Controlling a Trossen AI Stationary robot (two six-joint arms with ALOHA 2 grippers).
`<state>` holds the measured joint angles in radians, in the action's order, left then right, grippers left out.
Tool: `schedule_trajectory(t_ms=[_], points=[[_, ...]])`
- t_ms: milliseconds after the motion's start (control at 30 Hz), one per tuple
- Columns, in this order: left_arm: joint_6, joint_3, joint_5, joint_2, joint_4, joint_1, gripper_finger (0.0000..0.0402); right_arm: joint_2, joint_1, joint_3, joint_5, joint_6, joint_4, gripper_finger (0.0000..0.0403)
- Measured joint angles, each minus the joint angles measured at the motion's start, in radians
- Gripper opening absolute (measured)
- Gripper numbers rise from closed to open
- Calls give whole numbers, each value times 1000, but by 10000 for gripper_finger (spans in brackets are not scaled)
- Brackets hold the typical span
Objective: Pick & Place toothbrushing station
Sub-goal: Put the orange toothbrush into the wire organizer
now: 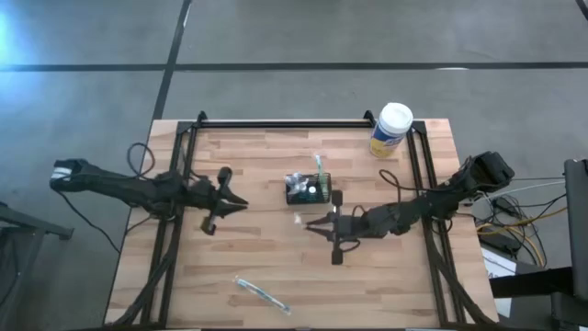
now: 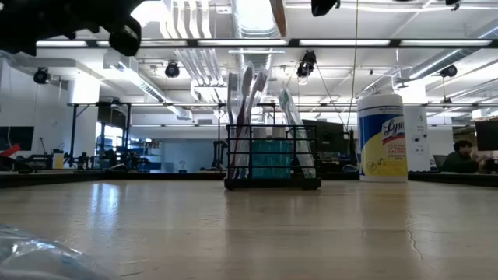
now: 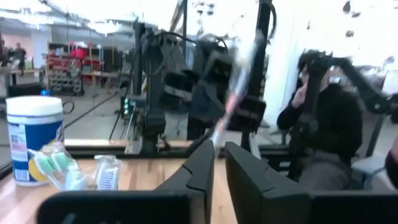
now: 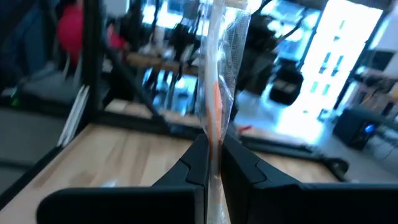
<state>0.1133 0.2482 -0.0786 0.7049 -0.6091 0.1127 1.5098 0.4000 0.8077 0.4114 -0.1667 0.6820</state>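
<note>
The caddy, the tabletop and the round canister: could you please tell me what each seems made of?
Caddy: looks like thin black metal wire mesh, see-through. Tabletop: wood planks, visible grain, slight sheen. Canister: probably plastic, white lid, glossy yellow label.

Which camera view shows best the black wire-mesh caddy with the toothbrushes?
The low view: the caddy stands side-on, unobstructed, with toothbrushes upright inside. The high view shows it only small, from above, mid-table. The left wrist view catches just some brush heads beside the canister. The right wrist view does not show it.
</note>
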Motion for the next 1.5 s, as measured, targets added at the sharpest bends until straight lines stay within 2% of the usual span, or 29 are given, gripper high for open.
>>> schedule_trajectory(t_ms=[67, 333, 433, 533, 667, 867, 1067, 1200, 1367, 1500], points=[[-19, 31, 17, 60, -13, 15, 63, 2, -24, -31, 0, -1, 67, 18], [-87, 199, 30, 310, -31, 22, 170, 52, -94, -11, -50, 59, 49, 18], [-121, 250, -16, 372, -72, 21, 203, 72, -99, 9, -55, 39, 50, 18], [-143, 297, -29, 413, -82, 22, 219, 86, -104, 27, -44, 25, 47, 18], [-147, 344, -40, 466, -73, 21, 221, 107, -112, 60, -45, 3, 50, 18], [-162, 384, -56, 522, -70, 21, 211, 153, -129, 121, -44, -21, 46, 18], [-170, 388, -63, 517, -75, 24, 187, 155, -128, 141, -45, -24, 7, 18], [-182, 391, -62, 524, -105, 32, 133, 155, -130, 140, -46, -24, 15, 18], [-246, 392, -48, 540, -108, 45, 27, 162, -131, 142, -57, -20, 11, 18], [-267, 392, -38, 533, -100, 51, 26, 161, -131, 142, -56, -13, 6, 26]])
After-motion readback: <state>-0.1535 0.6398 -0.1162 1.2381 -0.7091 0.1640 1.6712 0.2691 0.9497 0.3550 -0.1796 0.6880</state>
